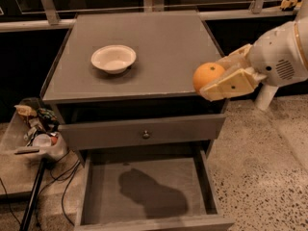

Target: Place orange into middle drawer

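One orange [208,76] rides pinched in our end effector [212,79] at frame right; next, we judge, lower it leftward into the middle drawer [103,191].

Glossy orange [207,75] in the claw [214,79] at the cabinet's [163,42] front edge; middle drawer [103,192] open below.

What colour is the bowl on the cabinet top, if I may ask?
Bowl: white in the camera view; the gripper holds the orange at the cabinet's corner.
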### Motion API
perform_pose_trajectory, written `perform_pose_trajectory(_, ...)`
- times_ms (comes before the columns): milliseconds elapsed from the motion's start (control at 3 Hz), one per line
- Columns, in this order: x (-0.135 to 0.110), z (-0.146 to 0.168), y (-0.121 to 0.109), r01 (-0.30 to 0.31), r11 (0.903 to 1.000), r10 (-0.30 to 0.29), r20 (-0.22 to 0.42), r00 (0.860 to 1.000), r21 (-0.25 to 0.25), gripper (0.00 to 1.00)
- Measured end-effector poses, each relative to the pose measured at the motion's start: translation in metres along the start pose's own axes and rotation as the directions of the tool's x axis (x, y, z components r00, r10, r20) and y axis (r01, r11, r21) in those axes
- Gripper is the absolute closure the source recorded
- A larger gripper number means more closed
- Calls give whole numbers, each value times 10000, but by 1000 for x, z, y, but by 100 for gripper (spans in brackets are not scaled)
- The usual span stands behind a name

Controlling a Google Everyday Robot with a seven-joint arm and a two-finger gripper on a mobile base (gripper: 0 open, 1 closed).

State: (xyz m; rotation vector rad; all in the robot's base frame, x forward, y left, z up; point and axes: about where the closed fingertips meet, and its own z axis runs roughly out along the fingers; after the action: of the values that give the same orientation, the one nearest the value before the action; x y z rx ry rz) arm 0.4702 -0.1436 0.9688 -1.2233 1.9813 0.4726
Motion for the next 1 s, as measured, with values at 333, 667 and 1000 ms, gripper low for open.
perform_pose_trajectory(333, 39, 13, 20, -638, 9979, 640, 113, 9979, -137, 100)
perform_pose_trajectory(667, 80, 40, 40, -1342, 9899, 1341, -46, 9910, -453, 100)
perform_pose_trajectory(1000, 80, 40, 40, -1342, 9899, 1341, -46, 9910, -453, 100)
